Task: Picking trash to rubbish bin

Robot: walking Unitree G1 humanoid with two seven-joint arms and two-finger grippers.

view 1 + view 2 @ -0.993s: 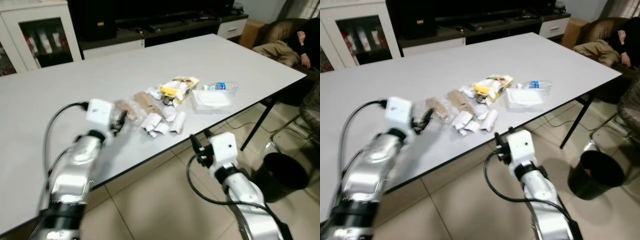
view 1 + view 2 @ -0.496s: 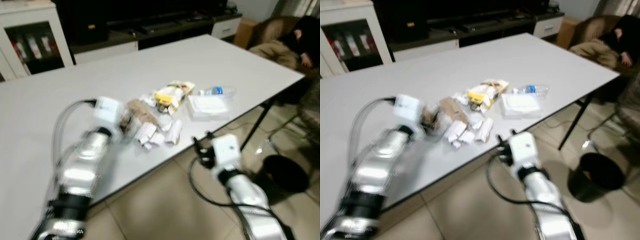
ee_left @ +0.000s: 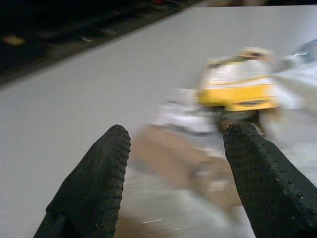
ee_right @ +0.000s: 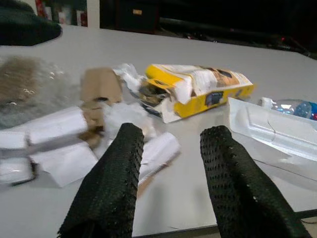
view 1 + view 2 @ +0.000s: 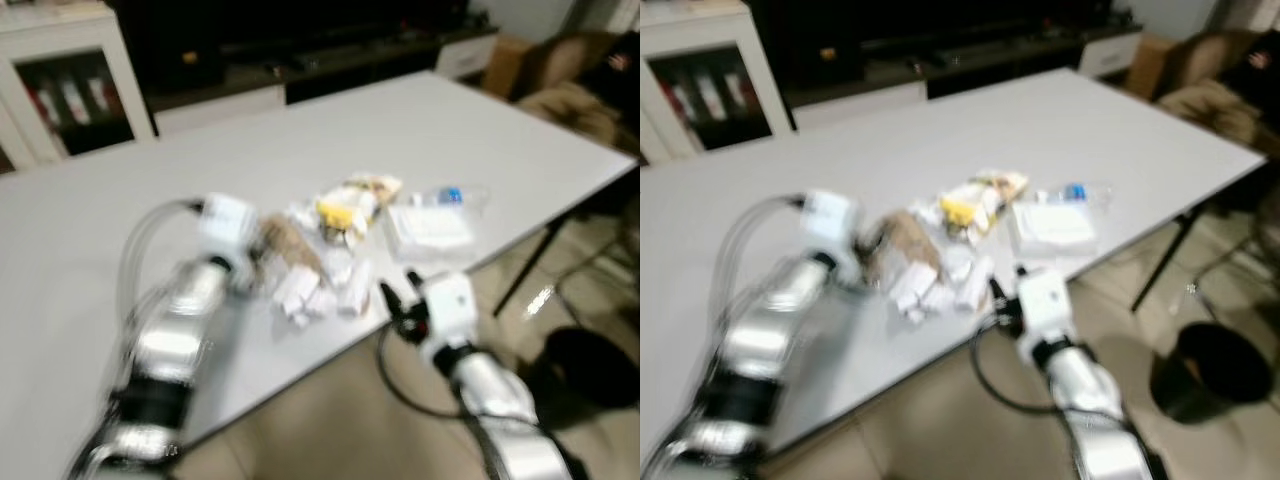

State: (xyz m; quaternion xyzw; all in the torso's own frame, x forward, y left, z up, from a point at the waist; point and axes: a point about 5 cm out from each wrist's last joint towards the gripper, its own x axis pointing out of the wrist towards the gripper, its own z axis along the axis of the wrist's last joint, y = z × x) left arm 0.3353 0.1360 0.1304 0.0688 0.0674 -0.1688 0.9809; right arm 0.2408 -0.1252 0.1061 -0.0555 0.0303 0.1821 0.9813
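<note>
— Left eye view: what is seen on the tabletop [image 5: 120, 190]?
— A heap of trash is gathered near the front edge, toward the right corner. A yellow carton [image 5: 352, 200] is laid at the heap's far side, a brown wrapper [image 5: 290, 240] at its left, and white paper rolls [image 5: 318, 290] closest to the front edge. A clear plastic tray [image 5: 430, 226] and a clear bottle with a blue label [image 5: 452, 195] are placed at the right of the heap. The picture is blurred.

— Where is the left gripper [image 3: 176, 173] placed?
— It is held over the tabletop at the left side of the heap. In the left wrist view its fingers [image 3: 94, 188] are spread wide, with the brown wrapper seen between them; nothing is gripped.

— And the right gripper [image 4: 171, 183]?
— It is held just off the front edge, pointed at the heap. In the right wrist view its fingers [image 4: 111, 183] are parted and empty, with a white roll seen between them.

— Where is the rubbish bin [image 5: 1210, 370] found?
— A black bin is stood on the tiled floor [image 5: 940, 420], in front of the table's front edge, at the right.
</note>
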